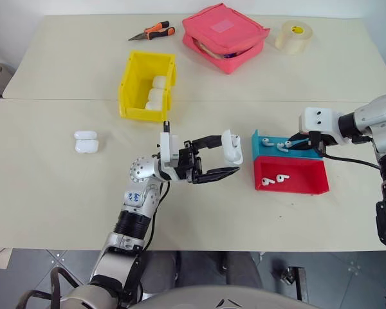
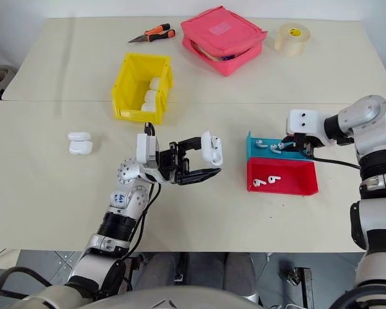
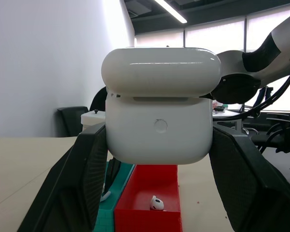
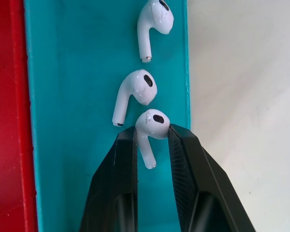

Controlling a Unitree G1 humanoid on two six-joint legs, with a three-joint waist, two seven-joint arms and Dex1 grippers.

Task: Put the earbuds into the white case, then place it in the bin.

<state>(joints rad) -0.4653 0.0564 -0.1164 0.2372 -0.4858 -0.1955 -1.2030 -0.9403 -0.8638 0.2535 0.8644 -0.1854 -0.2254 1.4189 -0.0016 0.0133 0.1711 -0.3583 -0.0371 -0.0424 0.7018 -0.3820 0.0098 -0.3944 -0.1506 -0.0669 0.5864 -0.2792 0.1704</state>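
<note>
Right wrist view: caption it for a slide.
Right gripper pinching one earbud over the teal tray, two more earbuds beside it.

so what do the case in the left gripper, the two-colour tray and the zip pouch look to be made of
The white case held in the left gripper: hard glossy plastic, by its smooth sheen. The blue-and-red tray: rigid plastic with a duller finish, thin straight walls. The pink zip pouch: probably fabric, judging by its soft, slightly sagging shape and matte look.
</note>
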